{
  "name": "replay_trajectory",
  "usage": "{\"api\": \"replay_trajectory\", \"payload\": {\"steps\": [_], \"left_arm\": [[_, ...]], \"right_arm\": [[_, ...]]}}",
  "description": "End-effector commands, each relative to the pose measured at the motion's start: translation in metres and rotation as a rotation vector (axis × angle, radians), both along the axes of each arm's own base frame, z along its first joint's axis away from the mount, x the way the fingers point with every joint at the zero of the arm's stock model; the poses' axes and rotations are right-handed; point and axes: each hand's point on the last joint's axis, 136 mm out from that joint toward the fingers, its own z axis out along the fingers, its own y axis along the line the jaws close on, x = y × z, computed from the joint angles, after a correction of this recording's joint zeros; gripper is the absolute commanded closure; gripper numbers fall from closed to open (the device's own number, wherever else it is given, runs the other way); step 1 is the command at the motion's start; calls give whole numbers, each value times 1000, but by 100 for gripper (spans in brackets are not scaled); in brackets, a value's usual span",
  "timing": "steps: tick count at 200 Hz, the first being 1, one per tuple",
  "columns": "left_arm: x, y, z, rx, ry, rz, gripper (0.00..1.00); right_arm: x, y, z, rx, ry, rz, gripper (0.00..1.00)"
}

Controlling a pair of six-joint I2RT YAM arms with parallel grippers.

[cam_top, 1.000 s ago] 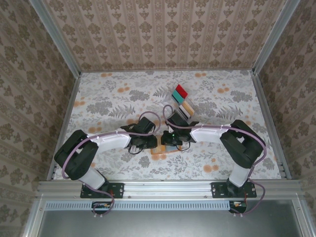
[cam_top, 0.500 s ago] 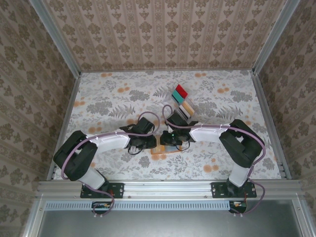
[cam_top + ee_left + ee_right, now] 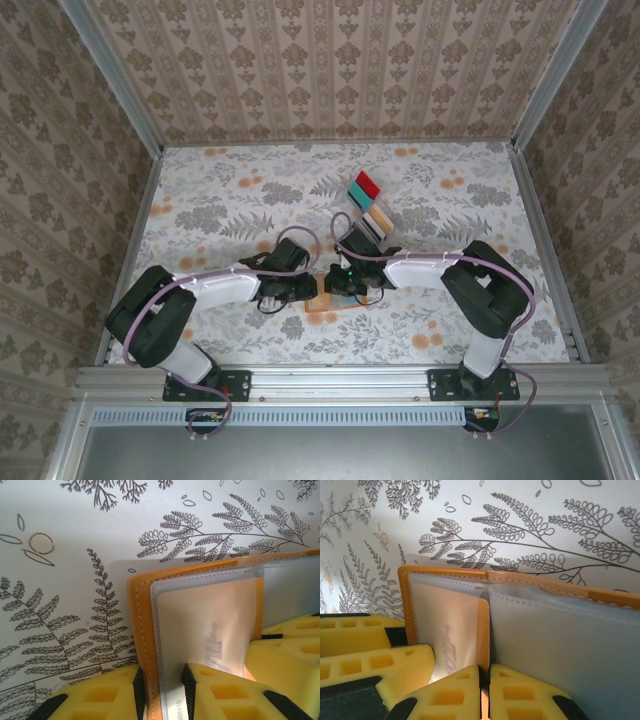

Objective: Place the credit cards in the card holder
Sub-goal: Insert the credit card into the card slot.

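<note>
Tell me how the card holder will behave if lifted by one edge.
Likely floppy: the card holder is a thin stitched cover with soft clear sleeves, so the free half would probably sag. The sleeves look glossy, so the card may slip out if tipped. Probably light; flat, so unlikely to roll.

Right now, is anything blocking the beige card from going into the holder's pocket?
Nothing visible does. The beige card appears already inside the clear pocket of the card holder, the right end effector shut on its edge.
</note>
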Motion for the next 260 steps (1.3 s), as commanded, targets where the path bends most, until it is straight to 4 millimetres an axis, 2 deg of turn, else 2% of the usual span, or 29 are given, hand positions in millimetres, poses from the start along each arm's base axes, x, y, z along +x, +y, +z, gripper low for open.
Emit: {"api": "replay_trajectory", "payload": {"steps": [1,23,44,83,111,147,168,194,212,236,250,260], "left_arm": [[-1,3,-4,-8,8,21,68],[-2,6,-6,3,11,26,69],[-2,10,-8,31,16,33,69],[-2,16,-13,80,28,23,72],[-3,16,-17,98,41,5,73],[-4,16,-21,111,50,-4,74],[-4,17,-21,117,49,-5,74],[-4,14,-19,107,46,-17,74],[-3,9,-10,87,28,-35,72],[1,2,8,50,-8,-51,70],[4,0,19,34,-32,-57,68],[6,-1,27,27,-49,-57,64]], "right_arm": [[-4,19,1,105,30,6,90],[-4,14,-2,70,29,3,88],[-4,7,5,33,9,5,83],[-5,-23,19,-96,-50,-20,77],[-9,-54,8,-240,-42,-51,76],[-16,-83,-10,-386,-8,-76,78],[-17,-88,-7,-402,-12,-88,79],[-12,-70,14,-294,-53,-63,77],[-4,-65,42,-252,-112,-63,72],[8,-78,81,-266,-206,-75,66],[20,-93,104,-296,-272,-84,62],[24,-110,111,-356,-288,-87,60]]}}
